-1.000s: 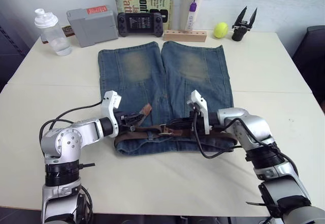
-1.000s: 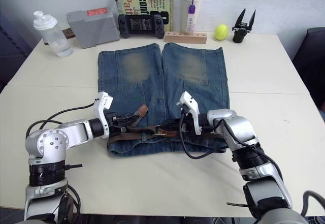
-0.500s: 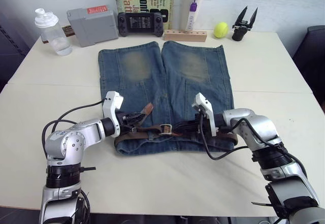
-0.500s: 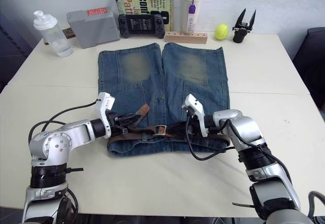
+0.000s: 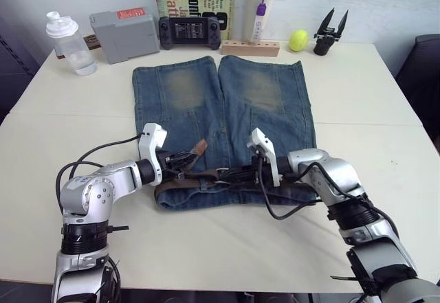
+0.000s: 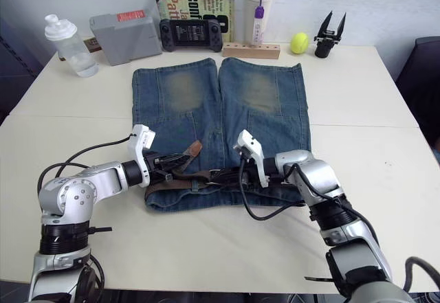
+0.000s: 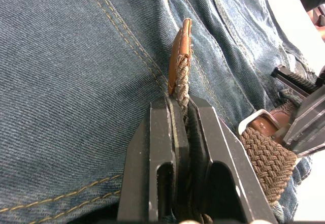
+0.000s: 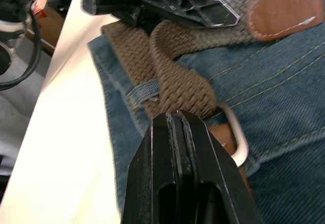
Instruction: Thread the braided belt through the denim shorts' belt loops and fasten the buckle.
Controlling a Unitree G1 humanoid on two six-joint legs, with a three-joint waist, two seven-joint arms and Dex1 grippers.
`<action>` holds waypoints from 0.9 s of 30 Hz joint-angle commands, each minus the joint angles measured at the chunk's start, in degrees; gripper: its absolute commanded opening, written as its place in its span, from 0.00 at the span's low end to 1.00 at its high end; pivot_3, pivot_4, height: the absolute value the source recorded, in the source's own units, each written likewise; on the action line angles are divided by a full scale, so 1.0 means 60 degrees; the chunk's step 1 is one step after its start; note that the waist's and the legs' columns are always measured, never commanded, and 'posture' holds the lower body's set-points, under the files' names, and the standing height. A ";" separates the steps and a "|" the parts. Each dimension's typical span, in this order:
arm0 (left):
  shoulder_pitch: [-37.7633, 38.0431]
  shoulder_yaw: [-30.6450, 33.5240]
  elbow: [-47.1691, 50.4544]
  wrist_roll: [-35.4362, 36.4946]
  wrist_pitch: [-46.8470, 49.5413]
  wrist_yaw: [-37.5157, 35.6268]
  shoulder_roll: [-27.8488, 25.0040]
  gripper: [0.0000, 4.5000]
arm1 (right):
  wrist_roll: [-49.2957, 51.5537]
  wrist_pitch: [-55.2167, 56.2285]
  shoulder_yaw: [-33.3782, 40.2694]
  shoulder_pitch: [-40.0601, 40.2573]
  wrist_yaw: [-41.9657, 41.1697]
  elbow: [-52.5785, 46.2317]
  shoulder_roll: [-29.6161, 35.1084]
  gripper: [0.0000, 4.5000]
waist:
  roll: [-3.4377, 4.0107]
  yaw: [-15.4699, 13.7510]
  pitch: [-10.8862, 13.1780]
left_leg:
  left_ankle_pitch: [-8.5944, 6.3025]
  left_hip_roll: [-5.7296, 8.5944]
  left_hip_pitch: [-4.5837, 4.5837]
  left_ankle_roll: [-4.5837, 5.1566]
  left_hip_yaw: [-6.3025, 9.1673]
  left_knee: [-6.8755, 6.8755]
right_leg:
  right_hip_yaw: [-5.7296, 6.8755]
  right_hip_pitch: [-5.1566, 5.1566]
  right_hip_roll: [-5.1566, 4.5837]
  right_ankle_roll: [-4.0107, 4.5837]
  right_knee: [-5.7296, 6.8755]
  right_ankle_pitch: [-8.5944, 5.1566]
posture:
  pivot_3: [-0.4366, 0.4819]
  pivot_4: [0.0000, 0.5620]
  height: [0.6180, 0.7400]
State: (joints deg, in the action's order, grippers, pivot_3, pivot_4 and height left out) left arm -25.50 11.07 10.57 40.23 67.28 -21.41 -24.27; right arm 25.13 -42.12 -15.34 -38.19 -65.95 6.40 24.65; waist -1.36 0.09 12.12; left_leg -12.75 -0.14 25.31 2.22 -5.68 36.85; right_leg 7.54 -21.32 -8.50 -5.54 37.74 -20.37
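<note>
I'm working over a cream table [image 5: 385, 138] against a white wall, with a bottle [image 5: 69, 42], grey box [image 5: 124, 35] and tennis ball [image 5: 298, 40] along the far edge. The denim shorts [image 5: 223, 104] are lying flat, the braided belt [image 5: 206, 179] along their waistband. The buckle [image 8: 234, 135] is partly hidden behind my right gripper [image 8: 177, 116], which is closed and empty; it's moved left since half a second ago. The left gripper [image 7: 184, 109] is pinching the belt's tip end.
</note>
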 commanded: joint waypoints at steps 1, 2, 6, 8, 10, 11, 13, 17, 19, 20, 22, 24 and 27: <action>0.0039 -0.0128 0.0400 -0.0004 -0.0119 -0.0115 -0.0100 0.00 | -0.0324 0.0591 -0.0100 -0.0213 0.0037 0.0236 -0.0205 0.01 | 0.0000 0.0001 0.0000 | 0.0000 0.0000 0.0000 0.0000 -0.0001 -0.0001 | 0.0000 -0.0001 0.0001 0.0000 0.0000 0.0000 | 0.48 0.27 0.65; 0.0033 -0.0146 0.0405 0.0000 -0.0119 -0.0129 -0.0107 0.00 | -0.0363 0.0627 -0.0100 -0.0245 0.0017 0.0282 -0.0208 0.01 | 0.0000 0.0004 0.0000 | 0.0000 0.0000 0.0000 0.0000 -0.0001 -0.0001 | -0.0001 -0.0001 0.0001 0.0000 0.0000 0.0000 | 0.48 0.27 0.65; 0.0039 -0.0171 0.0394 0.0004 -0.0150 -0.0153 -0.0142 0.00 | -0.0139 0.0347 0.0167 -0.0433 -0.0226 -0.0049 0.0085 0.01 | 0.0000 0.0014 0.0000 | 0.0000 -0.0001 -0.0001 0.0000 -0.0005 -0.0001 | 0.0000 -0.0005 0.0002 0.0000 0.0004 0.0000 | 0.48 0.27 0.65; 0.0032 -0.0177 0.0360 -0.0005 -0.0172 -0.0159 -0.0159 0.00 | 0.0096 0.0053 0.0422 -0.0609 -0.0390 -0.0296 0.0349 0.01 | 0.0000 0.0007 0.0000 | 0.0000 -0.0001 -0.0001 0.0000 -0.0004 -0.0002 | -0.0002 -0.0006 0.0001 0.0000 0.0005 0.0000 | 0.48 0.27 0.65; 0.0032 -0.0189 0.0349 -0.0003 -0.0181 -0.0160 -0.0165 0.00 | 0.0146 -0.0100 0.0484 -0.0702 -0.0542 -0.0427 0.0604 0.01 | 0.0001 0.0002 0.0001 | 0.0000 0.0002 0.0005 0.0000 -0.0005 -0.0003 | -0.0003 -0.0011 -0.0003 0.0000 0.0003 0.0000 | 0.48 0.27 0.65; 0.0031 -0.0202 0.0342 -0.0006 -0.0192 -0.0170 -0.0165 0.00 | 0.0102 -0.0175 0.0405 -0.0723 -0.0632 -0.0480 0.0769 0.01 | 0.0001 -0.0001 0.0001 | 0.0000 0.0002 0.0006 0.0000 -0.0004 -0.0003 | -0.0003 -0.0011 -0.0003 0.0000 0.0002 0.0000 | 0.48 0.27 0.65; 0.0042 -0.0226 0.0332 -0.0020 -0.0221 -0.0185 -0.0154 0.00 | 0.0023 -0.0275 0.0238 -0.0714 -0.0722 -0.0554 0.0982 0.01 | 0.0001 -0.0004 0.0001 | 0.0000 0.0001 0.0006 0.0000 -0.0004 -0.0005 | -0.0001 -0.0012 -0.0004 0.0000 0.0002 0.0000 | 0.48 0.27 0.65; -0.0029 -0.0313 0.0282 -0.0063 -0.0288 -0.0201 -0.0107 0.00 | -0.0272 -0.0080 -0.0097 -0.0555 -0.0683 -0.0461 0.1020 0.01 | 0.0001 0.0006 0.0001 | 0.0000 -0.0001 0.0005 0.0000 -0.0007 -0.0011 | -0.0001 -0.0012 -0.0002 0.0000 -0.0002 0.0000 | 0.48 0.27 0.65; -0.0048 -0.0332 0.0292 -0.0053 -0.0294 -0.0187 -0.0103 0.00 | -0.0356 -0.0028 -0.0196 -0.0469 -0.0647 -0.0450 0.0973 0.01 | 0.0001 -0.0005 0.0001 | 0.0000 -0.0001 0.0005 0.0000 -0.0008 -0.0013 | -0.0001 -0.0014 -0.0002 0.0000 -0.0001 0.0000 | 0.48 0.27 0.65; -0.0049 -0.0335 0.0300 -0.0045 -0.0295 -0.0182 -0.0105 0.00 | -0.0374 -0.0017 -0.0220 -0.0434 -0.0631 -0.0442 0.0941 0.01 | 0.0001 -0.0006 0.0001 | 0.0001 0.0000 0.0006 0.0000 -0.0008 -0.0013 | 0.0000 -0.0014 -0.0003 0.0000 -0.0001 0.0000 | 0.48 0.27 0.65; -0.0041 -0.0330 0.0326 -0.0031 -0.0289 -0.0183 -0.0124 0.00 | -0.0398 0.0020 -0.0244 -0.0374 -0.0588 -0.0420 0.0860 0.01 | 0.0001 -0.0006 0.0001 | 0.0000 0.0001 0.0006 0.0001 -0.0009 -0.0012 | 0.0000 -0.0014 -0.0004 0.0000 -0.0002 0.0000 | 0.48 0.27 0.65; -0.0024 -0.0315 0.0351 -0.0025 -0.0281 -0.0190 -0.0154 0.00 | -0.0424 0.0102 -0.0239 -0.0349 -0.0527 -0.0352 0.0740 0.01 | 0.0001 -0.0002 0.0001 | 0.0000 0.0000 0.0006 0.0001 -0.0009 -0.0013 | 0.0000 -0.0014 -0.0003 0.0000 -0.0001 0.0000 | 0.48 0.27 0.65; -0.0017 -0.0321 0.0380 -0.0034 -0.0267 -0.0171 -0.0168 0.00 | -0.0537 0.0319 -0.0229 -0.0438 -0.0395 -0.0061 0.0446 0.01 | 0.0001 0.0002 0.0001 | 0.0001 0.0000 0.0006 0.0001 -0.0009 -0.0012 | 0.0001 -0.0014 -0.0003 0.0000 -0.0001 0.0000 | 0.48 0.27 0.65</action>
State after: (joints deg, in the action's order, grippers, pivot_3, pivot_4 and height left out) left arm -25.51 9.52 10.74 40.00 66.06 -21.95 -24.88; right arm 21.93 -41.68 -17.22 -40.32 -68.66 5.80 28.14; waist -1.36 0.10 12.13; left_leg -12.75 -0.14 25.35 2.23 -5.73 36.78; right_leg 7.55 -21.39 -8.51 -5.54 37.74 -20.37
